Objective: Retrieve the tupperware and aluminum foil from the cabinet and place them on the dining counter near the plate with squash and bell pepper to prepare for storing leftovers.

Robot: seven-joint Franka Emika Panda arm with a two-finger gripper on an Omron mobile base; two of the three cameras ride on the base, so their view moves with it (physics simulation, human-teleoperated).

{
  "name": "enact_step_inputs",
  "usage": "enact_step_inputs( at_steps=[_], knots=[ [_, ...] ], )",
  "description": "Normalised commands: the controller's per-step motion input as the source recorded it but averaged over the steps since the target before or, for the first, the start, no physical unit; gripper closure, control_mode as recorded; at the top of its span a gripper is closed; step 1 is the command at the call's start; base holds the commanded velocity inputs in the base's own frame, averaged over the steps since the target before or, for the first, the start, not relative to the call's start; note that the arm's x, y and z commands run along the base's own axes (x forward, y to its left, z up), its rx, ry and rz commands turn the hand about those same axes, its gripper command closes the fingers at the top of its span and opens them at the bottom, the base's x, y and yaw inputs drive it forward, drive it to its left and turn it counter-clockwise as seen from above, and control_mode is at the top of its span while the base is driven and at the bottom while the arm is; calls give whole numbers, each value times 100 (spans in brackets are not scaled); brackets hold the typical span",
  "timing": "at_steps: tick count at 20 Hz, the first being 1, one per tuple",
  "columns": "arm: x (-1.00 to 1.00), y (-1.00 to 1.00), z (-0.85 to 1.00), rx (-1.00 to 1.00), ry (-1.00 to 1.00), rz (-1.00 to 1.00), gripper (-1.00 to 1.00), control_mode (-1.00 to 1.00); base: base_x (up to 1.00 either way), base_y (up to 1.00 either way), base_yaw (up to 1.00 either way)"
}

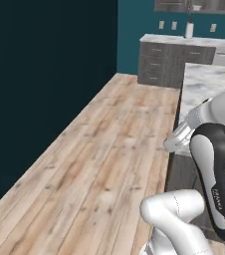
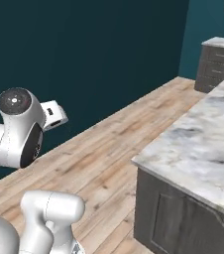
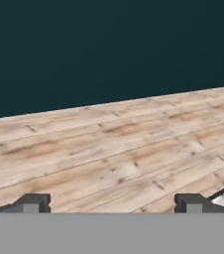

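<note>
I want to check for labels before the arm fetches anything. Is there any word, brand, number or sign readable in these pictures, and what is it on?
Small dark lettering runs down the white arm link in the left base view: it reads "FRANKA".
No readable text on the marble counter, the grey drawers, the wood floor or the teal wall.

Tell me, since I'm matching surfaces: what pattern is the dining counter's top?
White-grey marble with tan veining on the dining counter, clearest in the right base view.
</note>
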Motion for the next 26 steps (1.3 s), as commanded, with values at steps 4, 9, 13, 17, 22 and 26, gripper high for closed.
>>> enact_step_inputs(
  at_steps=[4,9,13,17,22,26],
  knots=[
    [0,0,0,0,0,0,-100,100,75,94,-45],
    [0,0,0,0,0,0,-100,100,97,85,-38],
    [0,0,0,0,0,0,-100,100,100,45,-31],
    [0,0,0,0,0,0,-100,100,100,31,-29],
    [0,0,0,0,0,0,-100,100,100,32,-31],
    [0,0,0,0,0,0,-100,100,100,29,-30]
  ],
)
